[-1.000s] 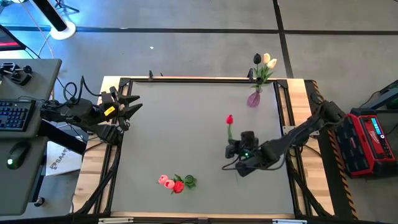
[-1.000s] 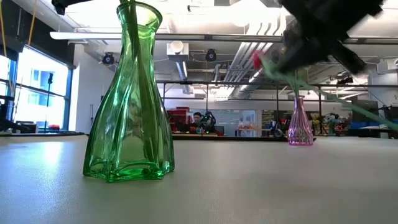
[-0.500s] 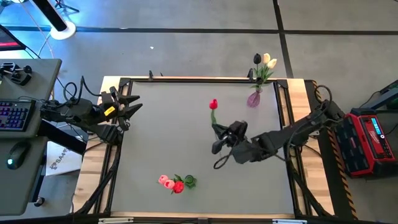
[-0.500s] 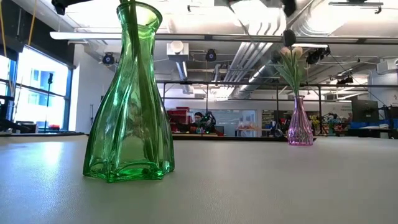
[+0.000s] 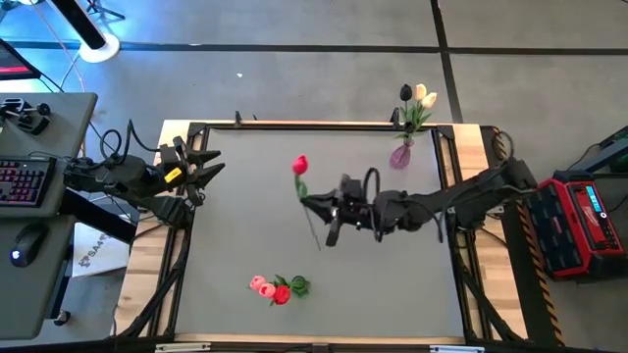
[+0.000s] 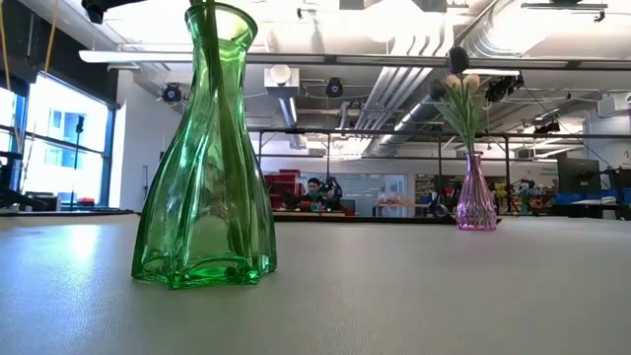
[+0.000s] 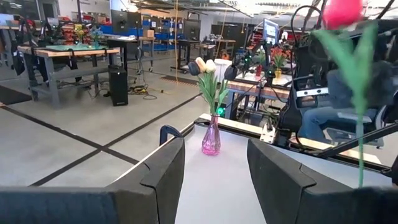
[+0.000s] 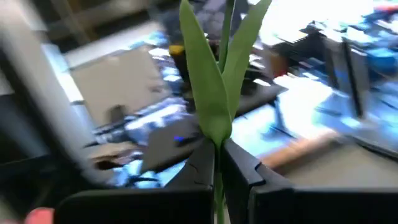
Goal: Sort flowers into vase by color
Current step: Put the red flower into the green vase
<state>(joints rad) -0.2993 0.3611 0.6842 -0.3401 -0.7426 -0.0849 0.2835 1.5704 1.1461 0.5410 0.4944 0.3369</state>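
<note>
A red tulip (image 5: pixel 299 165) with a thin green stem is up in the air over the table's middle, held by my right gripper (image 5: pixel 316 206), which is shut on it. In the left wrist view the same tulip (image 7: pixel 343 11) stands head up. A green glass vase (image 6: pixel 205 158) near the near edge holds pink and red heads (image 5: pixel 271 289). A purple vase (image 5: pixel 400 155) at the far edge holds cream and near-black tulips (image 5: pixel 417 96). My left gripper (image 5: pixel 214 167) waits open at the far left corner. My right gripper pinches the red tulip's stem (image 8: pixel 218 147) between its two fingers (image 8: pixel 200 171), just below where the two long leaves branch off. The fingers come level from the table's right, across the stem. The tulip is lifted clear and stands about upright, its lower stem end (image 5: pixel 316 243) hanging free.
A wooden frame (image 5: pixel 479 176) borders the grey table top. A side desk with keyboard (image 5: pixel 25 181) and mouse stands to the left, a red case (image 5: pixel 579 221) to the right. A seated person (image 7: pixel 348 106) shows in the room beyond the table.
My right gripper has carried the red tulip from the right side of the table toward its left and slightly toward the far edge, rising out of the low view. It has stayed shut on the stem, and the arm has stretched out further.
</note>
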